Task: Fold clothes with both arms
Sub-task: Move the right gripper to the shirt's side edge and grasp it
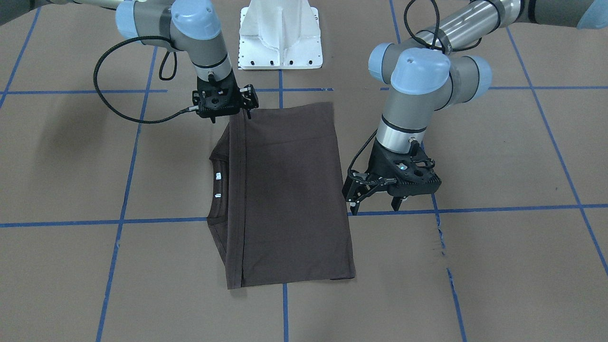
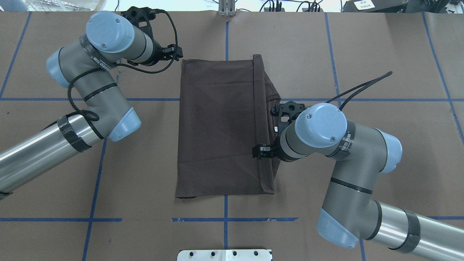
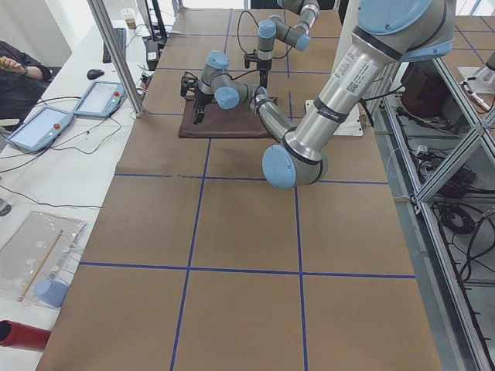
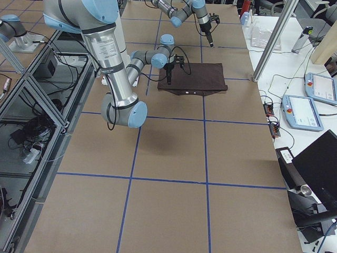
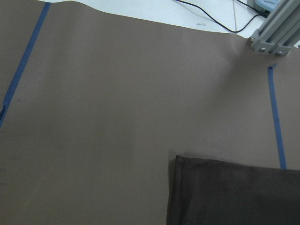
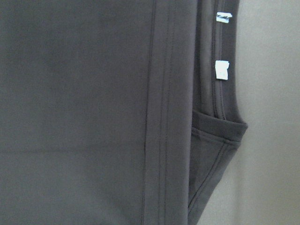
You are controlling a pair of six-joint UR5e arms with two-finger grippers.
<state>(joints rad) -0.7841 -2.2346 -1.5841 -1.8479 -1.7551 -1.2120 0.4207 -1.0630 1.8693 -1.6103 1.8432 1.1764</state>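
- White pedestal base (image 2: 224, 254) sits at 6 o'clock in the overhead view, nearest the robot. Brown table (image 2: 362, 54) with blue tape lines (image 2: 398, 99) runs beyond it.
- Right gripper (image 1: 237, 105) points down over the T-shirt (image 2: 217, 127), above the hem fold at about 4 o'clock on the cloth. The claw is released.
- T-shirt is dark brown and lies at table centre, folded to a flat rectangle. Collar (image 1: 219, 190) and two white labels (image 1: 218, 176) show along its 3 o'clock side.
- Left gripper (image 1: 375, 203) hangs off the cloth's 9-to-10 o'clock edge, fingers spread, claw released and holding nothing.
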